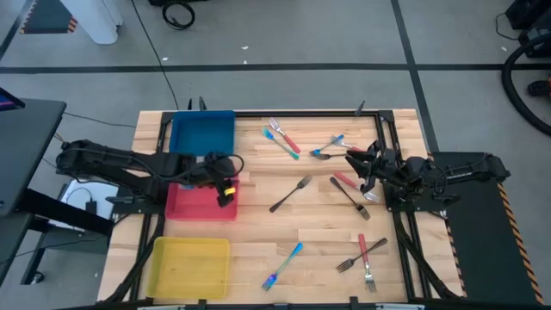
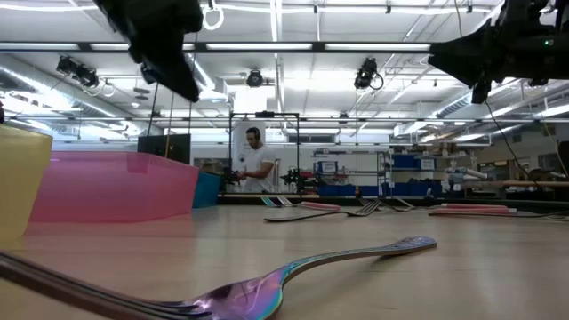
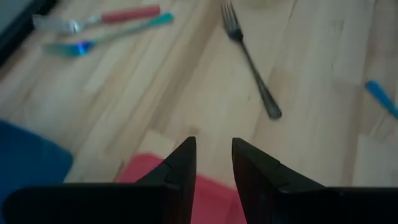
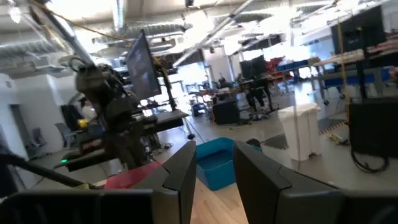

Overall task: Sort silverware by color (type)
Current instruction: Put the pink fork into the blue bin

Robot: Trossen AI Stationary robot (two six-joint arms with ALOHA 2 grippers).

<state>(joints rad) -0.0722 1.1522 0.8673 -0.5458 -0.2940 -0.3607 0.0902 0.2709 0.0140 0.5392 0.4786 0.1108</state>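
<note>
Your worktop [image 1: 258,207] carried the red tray [image 1: 191,205] at its left, and the left hand [image 1: 225,191] hung over that tray's right edge, fingers a little apart and pinching nothing. The right hand [image 1: 368,170] waited at the far right, fingers parted and empty.

The silverware lay loose on the wood. The dark grey fork [image 1: 290,194] sat near the middle, long axis diagonal, tines toward the upper right. I judged it light, stiff and slippery, lying flat; you would have gripped best across the narrow mid-handle. The red-handled fork [image 1: 284,137] lay diagonally beside a teal one [image 1: 281,144] near the blue tray [image 1: 202,133].
</note>
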